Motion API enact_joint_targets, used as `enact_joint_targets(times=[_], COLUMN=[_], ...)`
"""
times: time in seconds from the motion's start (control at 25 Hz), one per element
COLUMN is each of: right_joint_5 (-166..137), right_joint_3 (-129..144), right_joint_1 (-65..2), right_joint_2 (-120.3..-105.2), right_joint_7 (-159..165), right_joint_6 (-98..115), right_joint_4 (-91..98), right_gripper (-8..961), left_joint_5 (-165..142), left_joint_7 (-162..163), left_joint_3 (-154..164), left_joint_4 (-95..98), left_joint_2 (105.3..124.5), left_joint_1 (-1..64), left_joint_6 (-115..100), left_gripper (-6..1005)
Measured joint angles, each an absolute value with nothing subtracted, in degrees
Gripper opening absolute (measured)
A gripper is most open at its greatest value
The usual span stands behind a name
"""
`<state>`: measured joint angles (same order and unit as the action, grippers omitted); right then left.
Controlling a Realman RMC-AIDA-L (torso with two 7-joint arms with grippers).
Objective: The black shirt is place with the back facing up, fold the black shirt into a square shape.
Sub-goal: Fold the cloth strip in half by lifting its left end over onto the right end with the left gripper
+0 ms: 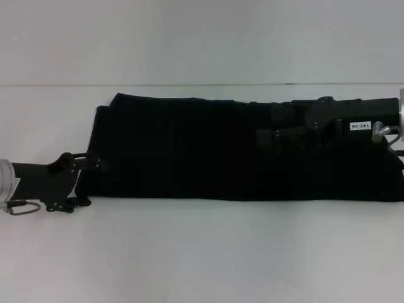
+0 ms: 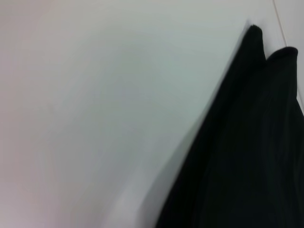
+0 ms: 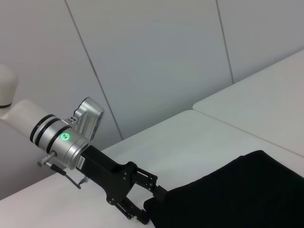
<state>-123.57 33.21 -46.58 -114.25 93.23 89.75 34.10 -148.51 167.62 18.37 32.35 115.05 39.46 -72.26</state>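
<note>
- Black shirt (image 1: 189,148) lies folded into a long band across the middle of the white worktop (image 1: 202,252), reaching its right edge
- My left gripper (image 1: 88,180) sits at the shirt's left end, fingers open at the fabric edge
- My right gripper (image 1: 268,137) rests over the shirt's right half; fingers open

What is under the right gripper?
The black shirt lies under the right gripper, spread on the white table. The table beneath the shirt is covered.
</note>
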Motion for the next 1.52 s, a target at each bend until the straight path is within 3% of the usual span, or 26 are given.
enact_joint_targets(times=[1.24, 1.52], right_joint_5=[-122.8, -122.1], right_joint_3=[32.7, 32.7], right_joint_1=[-45.5, -45.2], right_joint_2=[-114.52, -114.51], right_joint_7=[93.5, 93.5], right_joint_6=[90.3, 90.4], right_joint_4=[34.1, 34.1], right_gripper=[915, 914], left_joint_5=[-148.1, -148.0], left_joint_7=[161.6, 159.1], left_joint_3=[18.8, 18.6], left_joint_4=[32.3, 32.3], left_joint_2=[114.77, 114.87], left_joint_1=[40.5, 40.0], left_joint_6=[-69.7, -69.4], left_gripper=[898, 561])
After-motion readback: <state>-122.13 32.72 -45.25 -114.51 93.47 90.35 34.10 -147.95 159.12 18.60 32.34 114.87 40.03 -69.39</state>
